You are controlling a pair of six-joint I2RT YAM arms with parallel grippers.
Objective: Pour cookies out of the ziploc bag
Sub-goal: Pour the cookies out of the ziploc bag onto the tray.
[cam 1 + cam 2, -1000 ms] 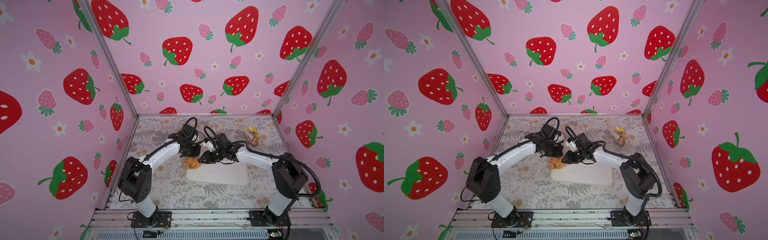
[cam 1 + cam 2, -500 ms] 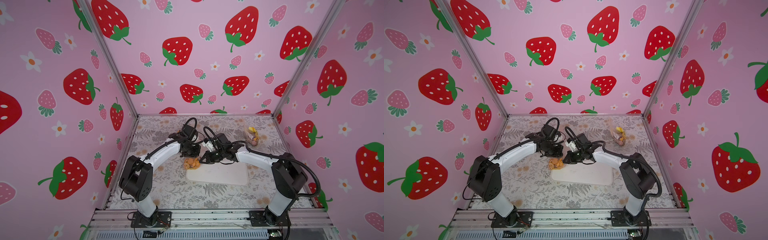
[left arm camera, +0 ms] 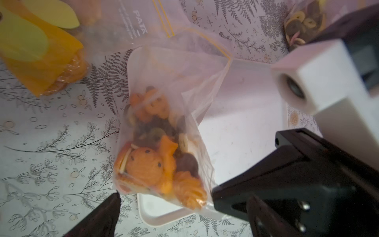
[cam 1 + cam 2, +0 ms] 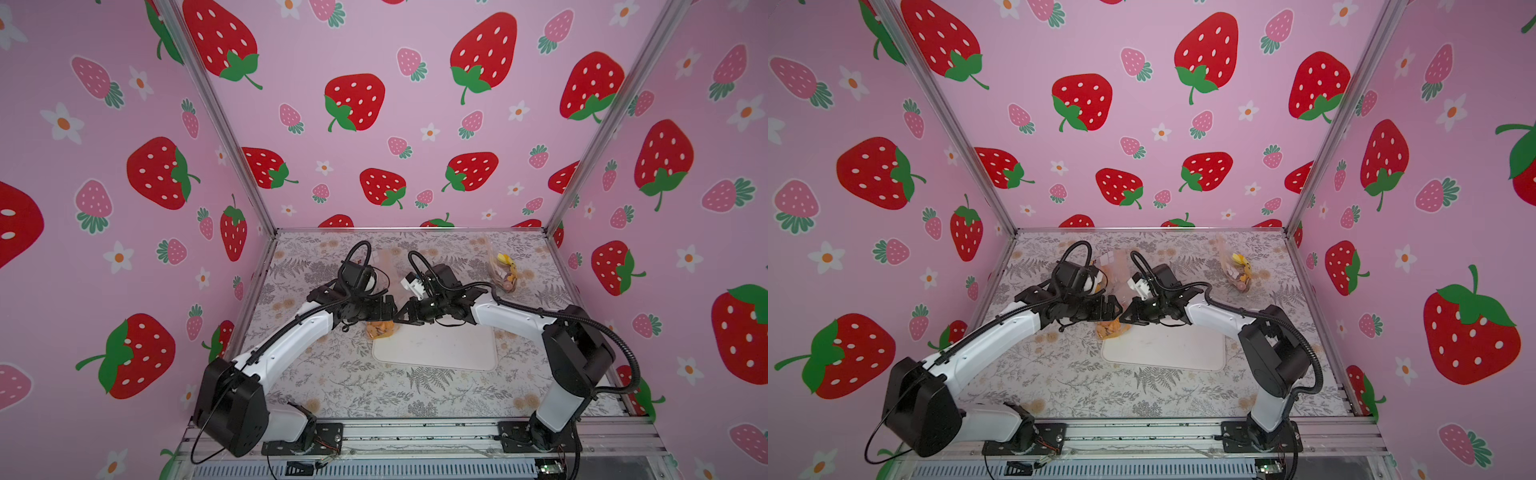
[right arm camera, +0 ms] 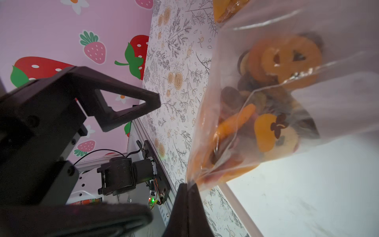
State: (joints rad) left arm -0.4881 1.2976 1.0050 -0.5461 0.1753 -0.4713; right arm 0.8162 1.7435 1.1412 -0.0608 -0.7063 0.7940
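Observation:
The clear ziploc bag (image 3: pixel 164 86) hangs over the left corner of the white tray (image 3: pixel 246 123). Orange, tan and dark brown cookies (image 3: pixel 147 164) are bunched in its lower end. My right gripper (image 5: pixel 185 187) is shut on one bottom corner of the ziploc bag (image 5: pixel 266 98), and the cookies (image 5: pixel 287 61) show through the film. My left gripper (image 3: pixel 184 197) stands open, its fingers spread either side of the bag's lower end without gripping it. In both top views the two grippers (image 4: pixel 384 309) (image 4: pixel 401 319) meet above the bag (image 4: pixel 380 328) (image 4: pixel 1111 328).
A second clear bag with a yellow clip (image 4: pixel 505 272) lies at the back right. Another bag holding an orange and yellow piece (image 3: pixel 41 61) lies behind my left gripper. The white tray (image 4: pixel 436 349) sits mid-table on the floral mat.
My left gripper has opened and let go of the bag. My right gripper has shut on the bag's corner. My left arm has moved, its elbow swinging out; my right arm has hardly moved.

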